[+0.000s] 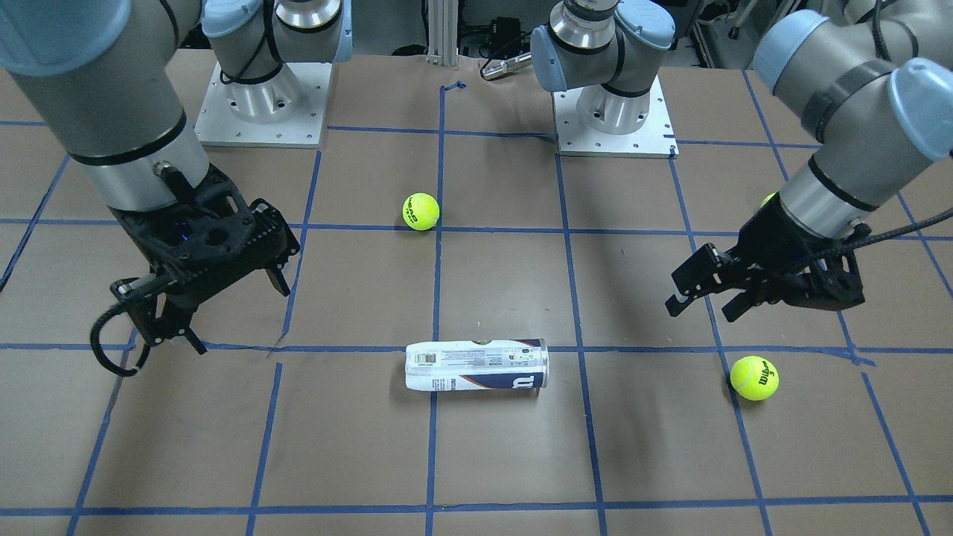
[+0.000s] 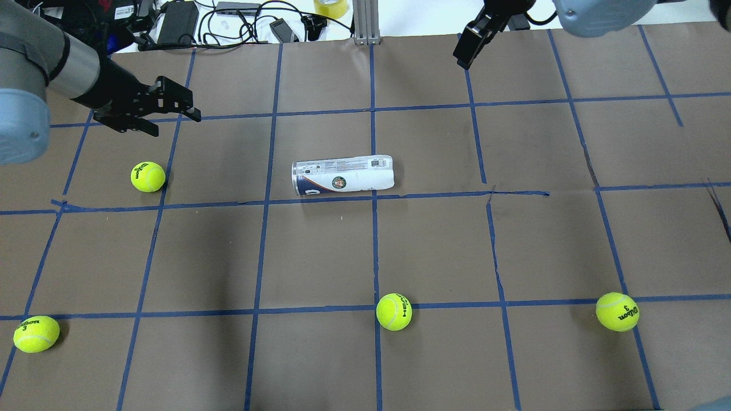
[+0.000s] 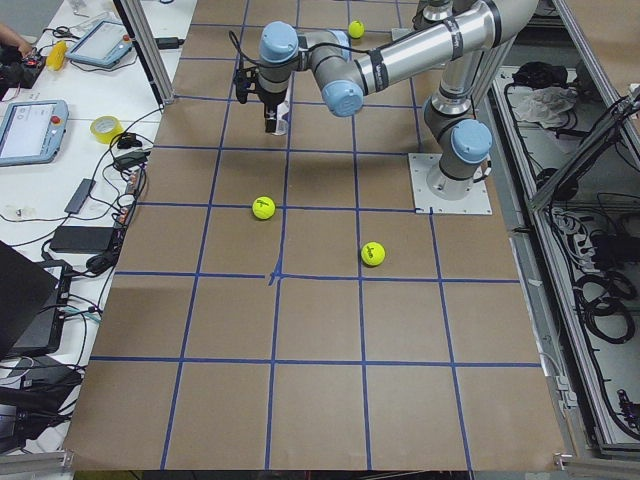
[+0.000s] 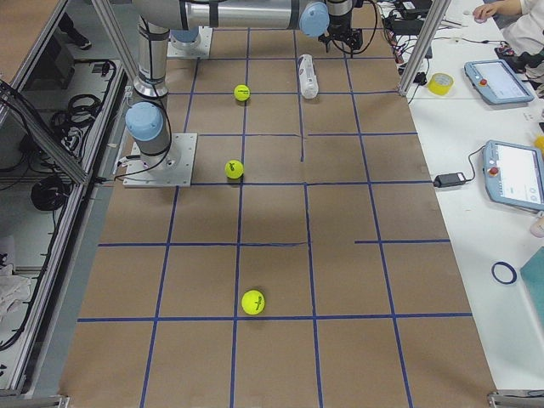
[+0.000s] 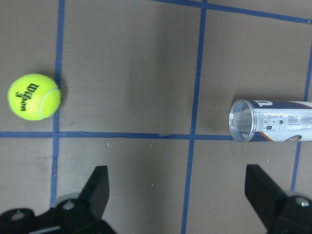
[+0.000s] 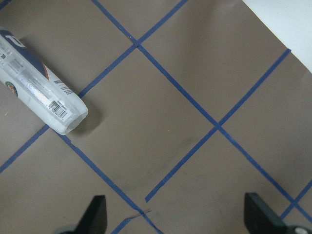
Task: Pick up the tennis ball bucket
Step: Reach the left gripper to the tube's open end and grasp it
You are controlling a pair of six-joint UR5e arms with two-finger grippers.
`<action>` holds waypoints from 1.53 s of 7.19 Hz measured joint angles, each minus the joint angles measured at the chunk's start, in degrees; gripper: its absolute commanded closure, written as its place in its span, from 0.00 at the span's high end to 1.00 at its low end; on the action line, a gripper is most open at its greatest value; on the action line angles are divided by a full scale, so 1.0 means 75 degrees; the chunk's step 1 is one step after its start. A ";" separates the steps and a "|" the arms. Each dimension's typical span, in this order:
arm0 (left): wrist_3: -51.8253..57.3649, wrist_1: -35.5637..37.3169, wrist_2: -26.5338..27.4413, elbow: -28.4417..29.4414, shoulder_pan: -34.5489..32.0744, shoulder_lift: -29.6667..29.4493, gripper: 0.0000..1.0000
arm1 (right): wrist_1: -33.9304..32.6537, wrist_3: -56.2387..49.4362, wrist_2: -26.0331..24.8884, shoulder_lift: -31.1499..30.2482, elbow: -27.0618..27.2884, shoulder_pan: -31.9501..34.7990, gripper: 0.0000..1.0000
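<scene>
The tennis ball bucket [image 2: 342, 175] is a clear tube with a white-and-navy label. It lies on its side at mid-table and looks empty; it also shows in the front view [image 1: 476, 365]. Its open rimmed end points toward my left side, as the left wrist view [image 5: 270, 121] shows. My left gripper [image 2: 178, 125] is open and empty, hovering above the table well to the left of the bucket [image 1: 703, 307]. My right gripper [image 2: 465, 54] is open and empty, raised beyond the bucket's closed end [image 6: 39, 87], toward the far right [image 1: 240, 316].
Several yellow tennis balls lie loose on the brown, blue-taped table: one [image 2: 148, 176] under the left gripper, one [image 2: 36, 333] near left, one [image 2: 394, 311] near middle, one [image 2: 617, 311] near right. Cables and gear lie past the far edge.
</scene>
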 measured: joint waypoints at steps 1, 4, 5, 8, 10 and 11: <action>-0.0183 0.0535 -0.0652 -0.0118 -0.0004 -0.0384 1.00 | 0.0312 0.0826 -0.0021 -0.0124 0.0008 -0.0061 1.00; -0.0410 0.1173 -0.1776 -0.0195 -0.0398 -0.1346 1.00 | 0.1647 0.2264 -0.0173 -0.0743 0.0014 -0.0935 1.00; -0.0465 0.1238 -0.1841 -0.0240 -0.0657 -0.1593 1.00 | 0.1893 0.2510 -0.0203 -0.0890 0.0015 -0.1101 1.00; -0.0531 0.1308 -0.1931 -0.0421 -0.1045 -0.2081 1.00 | 0.2053 0.4318 -0.0609 -0.1172 0.0025 -0.0770 1.00; -0.0540 0.1323 -0.1943 -0.0445 -0.1258 -0.2266 1.00 | 0.2084 0.5311 -0.0885 -0.1126 0.0043 -0.0381 1.00; -0.0539 0.1320 -0.2046 -0.0448 -0.1344 -0.2336 1.00 | 0.2087 0.5446 -0.0907 -0.1091 0.0081 -0.0342 1.00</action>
